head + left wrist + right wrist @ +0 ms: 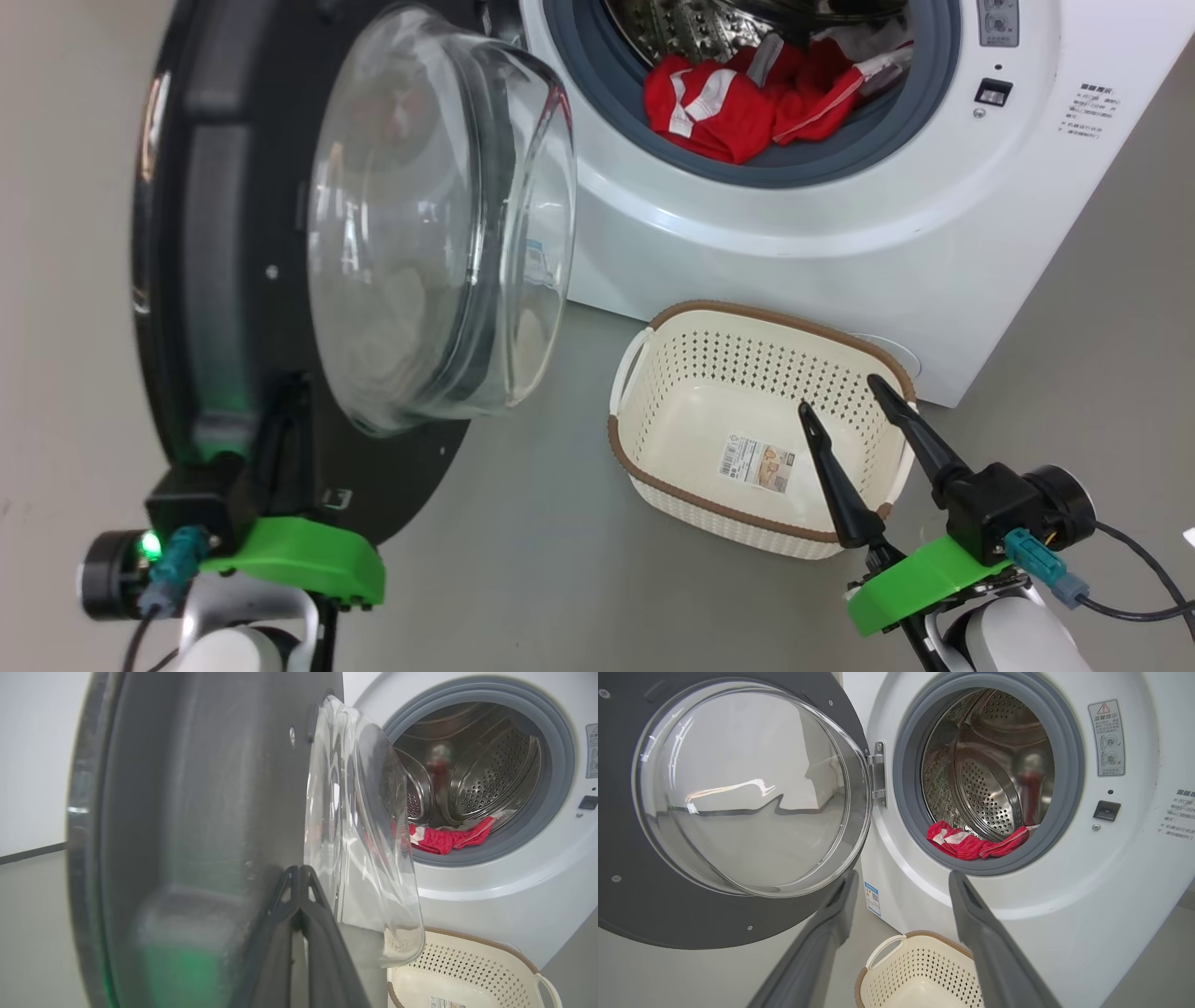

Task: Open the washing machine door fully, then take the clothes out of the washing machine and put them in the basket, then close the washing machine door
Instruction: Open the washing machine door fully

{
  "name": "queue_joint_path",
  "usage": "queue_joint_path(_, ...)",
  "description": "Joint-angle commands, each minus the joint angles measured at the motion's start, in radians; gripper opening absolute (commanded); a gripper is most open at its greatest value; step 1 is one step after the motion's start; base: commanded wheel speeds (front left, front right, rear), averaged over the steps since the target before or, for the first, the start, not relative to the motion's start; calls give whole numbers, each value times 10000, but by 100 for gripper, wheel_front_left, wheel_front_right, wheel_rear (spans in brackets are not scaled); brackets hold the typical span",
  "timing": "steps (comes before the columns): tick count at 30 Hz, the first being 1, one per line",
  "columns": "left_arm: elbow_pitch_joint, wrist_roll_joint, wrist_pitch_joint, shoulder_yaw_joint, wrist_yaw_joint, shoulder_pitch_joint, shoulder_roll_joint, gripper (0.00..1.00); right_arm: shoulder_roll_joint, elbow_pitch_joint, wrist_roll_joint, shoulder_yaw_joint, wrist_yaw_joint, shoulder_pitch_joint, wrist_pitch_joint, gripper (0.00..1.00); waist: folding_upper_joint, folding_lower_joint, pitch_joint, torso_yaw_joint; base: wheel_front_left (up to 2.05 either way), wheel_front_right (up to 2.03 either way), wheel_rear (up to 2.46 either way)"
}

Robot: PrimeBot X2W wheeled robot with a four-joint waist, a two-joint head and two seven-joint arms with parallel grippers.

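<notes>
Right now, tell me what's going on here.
Unloading the washing machine has hardly begun. The left pincer, shut, lies against the inner face of the door, which stands swung open. The red clothes lie in the drum, at its front lip. The right pincer hangs open and empty over the basket on the floor, which holds no clothes yet.

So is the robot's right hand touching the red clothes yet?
Apart. The head view shows the right hand low by the basket, while the clothes lie up in the washing machine.
</notes>
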Motion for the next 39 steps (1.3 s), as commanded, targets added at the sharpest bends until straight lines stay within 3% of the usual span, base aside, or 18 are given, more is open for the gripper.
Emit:
queue_joint_path(1, -158, -74, -93, 575, 173, -129, 378, 0, 34, -227, -63, 214, 62, -175, -65, 100, 0, 0, 23, -9, 0, 0, 0)
queue_joint_path(10, 47, -163, -813, 1401, 820, -255, 535, 0, 34, -201, -176, 237, 62, -160, -65, 100, 0, 0, 259, -33, 0, 0, 0)
queue_joint_path(15, 280, -501, -1555, 1984, 910, -411, 483, 0, -35, -178, -253, 282, 62, -270, -65, 100, 0, 0, 509, -41, 0, 0, 0)
queue_joint_path(25, 1450, -1162, -1902, 2655, 572, -1207, 517, 0, -249, -16, -361, 811, 62, -581, -65, 100, 0, 0, 894, -130, 0, 0, 0)
queue_joint_path(39, 3482, -1720, -2017, 3826, 142, -2371, 1011, 0, -480, 144, -300, 1297, 62, -662, -65, 100, 0, 0, 1195, -443, 0, 0, 0)
